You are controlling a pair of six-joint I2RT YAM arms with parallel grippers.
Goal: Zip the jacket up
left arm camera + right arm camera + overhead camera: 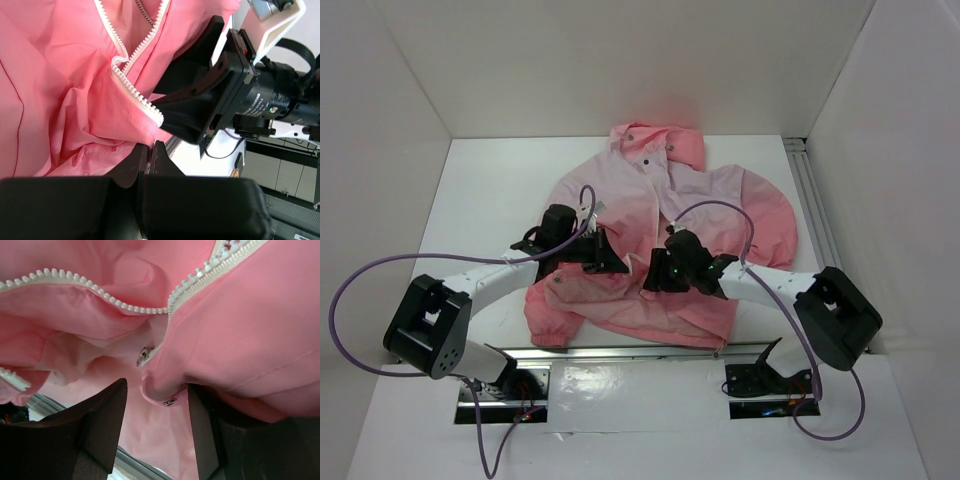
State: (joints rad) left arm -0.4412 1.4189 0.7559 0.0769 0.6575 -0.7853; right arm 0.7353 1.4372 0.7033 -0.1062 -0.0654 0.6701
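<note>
The pink jacket lies spread on the white table, hood at the far side and front open at the bottom. My left gripper sits at the lower left front panel. In the left wrist view it is shut, with the jacket's hem fabric pinched at its tips, just below the end of the white zipper teeth. My right gripper is close beside it on the right panel. In the right wrist view it is open around a fold of fabric, with the metal zipper slider just above that fold.
An aluminium rail runs along the near table edge just below the hem. Another rail runs along the right side. White walls enclose the table. Purple cables loop from both arms. The right gripper's body fills the left wrist view's right side.
</note>
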